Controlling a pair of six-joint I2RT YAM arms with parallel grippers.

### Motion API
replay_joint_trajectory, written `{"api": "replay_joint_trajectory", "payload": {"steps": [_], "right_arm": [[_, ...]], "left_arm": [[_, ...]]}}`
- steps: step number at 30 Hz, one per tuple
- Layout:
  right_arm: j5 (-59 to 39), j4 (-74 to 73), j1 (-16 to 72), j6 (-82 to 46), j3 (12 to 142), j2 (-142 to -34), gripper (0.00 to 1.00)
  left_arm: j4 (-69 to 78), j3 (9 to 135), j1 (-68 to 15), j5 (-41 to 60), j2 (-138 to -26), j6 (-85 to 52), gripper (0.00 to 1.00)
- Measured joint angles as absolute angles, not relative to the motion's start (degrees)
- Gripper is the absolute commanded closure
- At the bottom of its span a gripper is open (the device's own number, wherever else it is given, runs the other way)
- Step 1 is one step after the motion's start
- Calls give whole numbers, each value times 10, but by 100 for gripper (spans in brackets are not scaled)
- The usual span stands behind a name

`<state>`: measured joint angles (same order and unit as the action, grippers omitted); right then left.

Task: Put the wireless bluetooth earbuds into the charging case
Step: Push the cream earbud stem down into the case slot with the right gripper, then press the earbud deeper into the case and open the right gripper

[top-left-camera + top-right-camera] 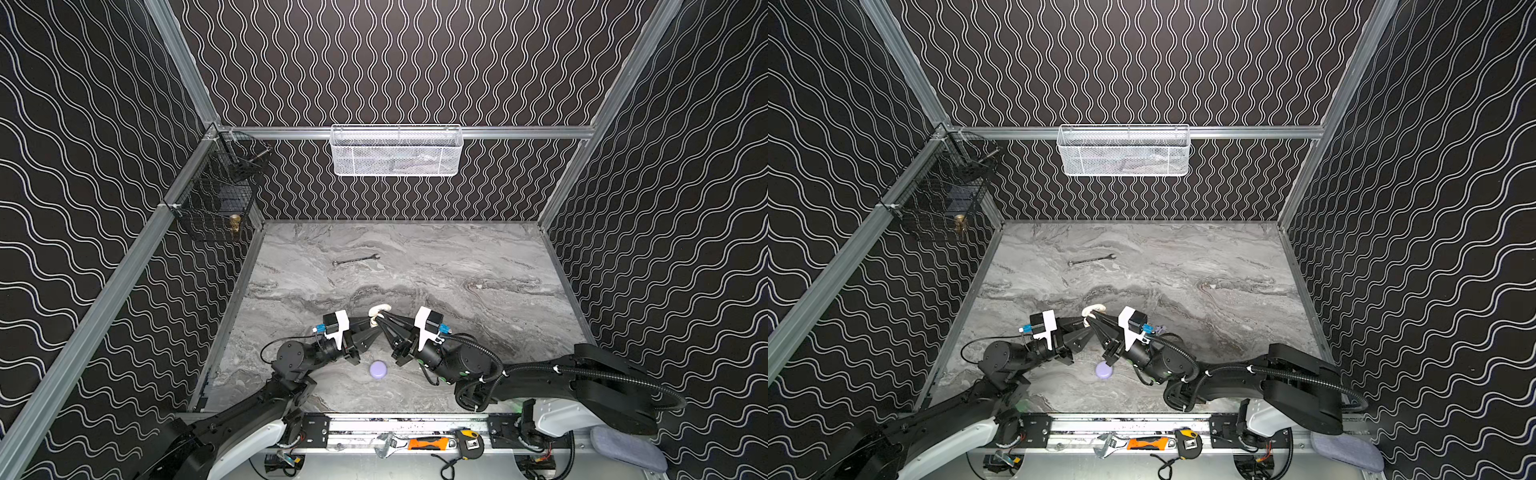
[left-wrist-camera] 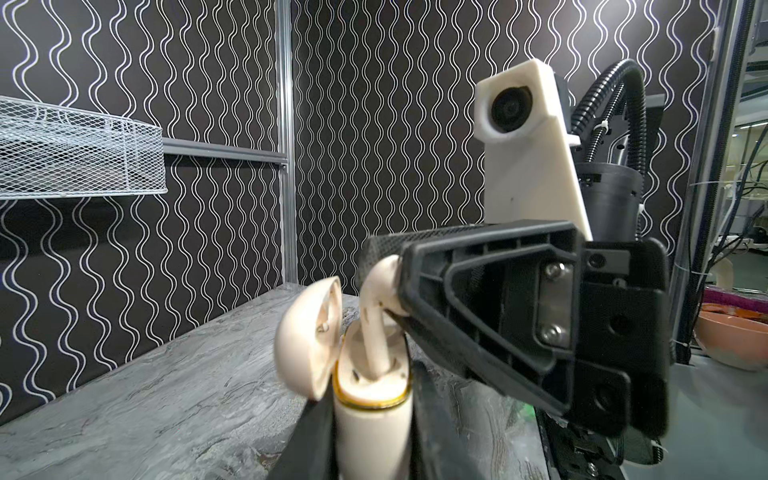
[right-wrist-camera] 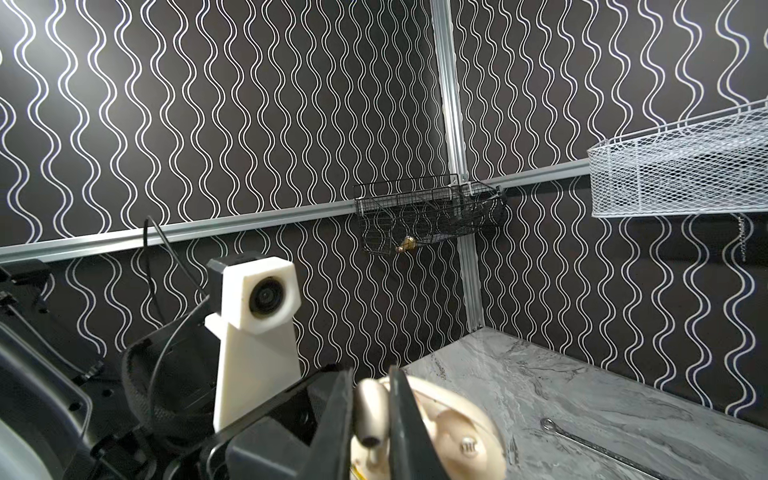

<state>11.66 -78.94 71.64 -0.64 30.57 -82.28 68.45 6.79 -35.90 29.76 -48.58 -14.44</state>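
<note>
Clamped between left gripper fingers: cream charging case, lid flipped open. Pinched tight in right gripper fingers: cream earbud, stem down inside the case just below them.

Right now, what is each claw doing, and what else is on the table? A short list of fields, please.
Left gripper: shut on the cream case, whose lid is open
Right gripper: shut on a cream earbud
Earbud: stem tip inside the case opening, head above it
Purple case: closed, lying on the table between the arms, untouched
Wrench: farther back, alone
</note>
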Motion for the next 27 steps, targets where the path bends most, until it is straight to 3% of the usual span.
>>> {"api": "replay_joint_trajectory", "payload": {"steps": [27], "right_arm": [[129,-852,719,-6,321,-875,100]], "left_arm": [[671,68,-359,284,-483,-145,100]]}}
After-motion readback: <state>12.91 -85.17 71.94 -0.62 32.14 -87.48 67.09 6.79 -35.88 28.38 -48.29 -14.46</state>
